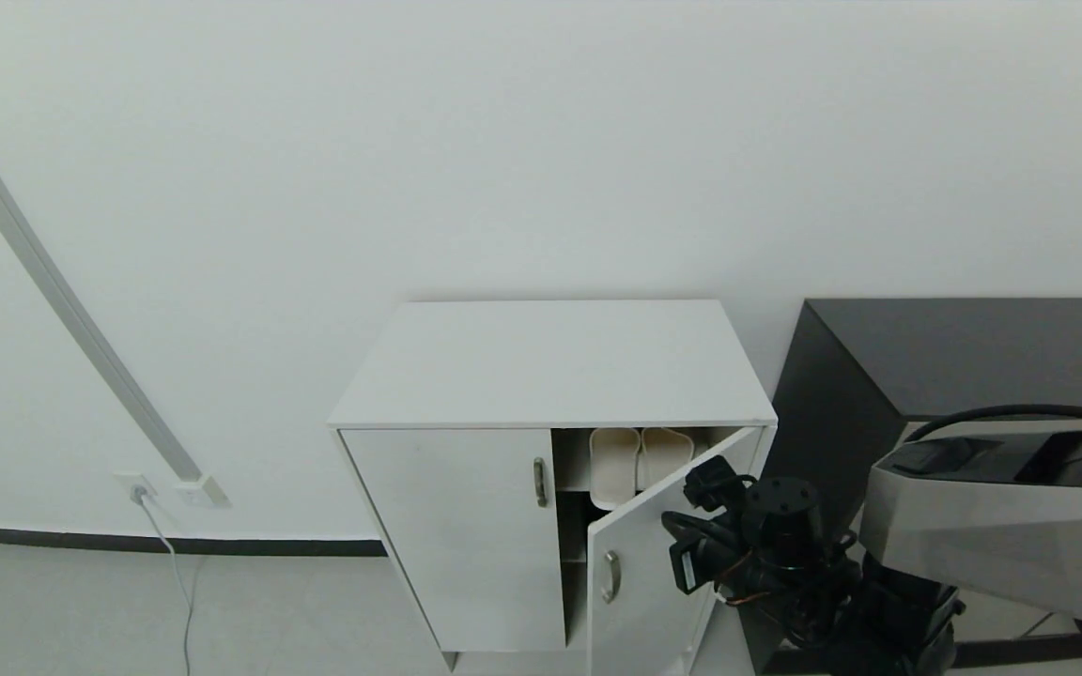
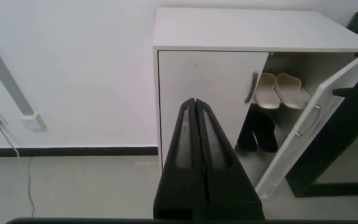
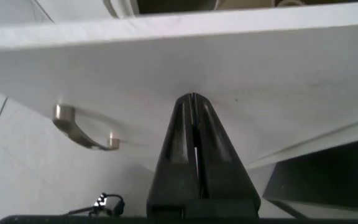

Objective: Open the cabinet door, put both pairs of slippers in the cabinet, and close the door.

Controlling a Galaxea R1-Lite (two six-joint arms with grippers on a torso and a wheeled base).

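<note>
The white cabinet (image 1: 550, 366) stands against the wall, its left door (image 1: 456, 535) closed and its right door (image 1: 640, 573) swung partly open. A cream pair of slippers (image 1: 640, 458) lies on the upper shelf, and a dark pair (image 2: 258, 134) stands on the shelf below. My right gripper (image 1: 712, 481) is shut, its tips against the outer face of the right door (image 3: 260, 56), beside the metal handle (image 3: 82, 130). My left gripper (image 2: 195, 102) is shut and holds nothing, hanging well back from the cabinet front.
A black table (image 1: 973, 352) stands right beside the cabinet's right side, close behind the open door. A wall socket with a cable (image 1: 139, 490) and a slanted conduit (image 1: 53, 282) are on the left wall. Bare floor lies in front and to the left.
</note>
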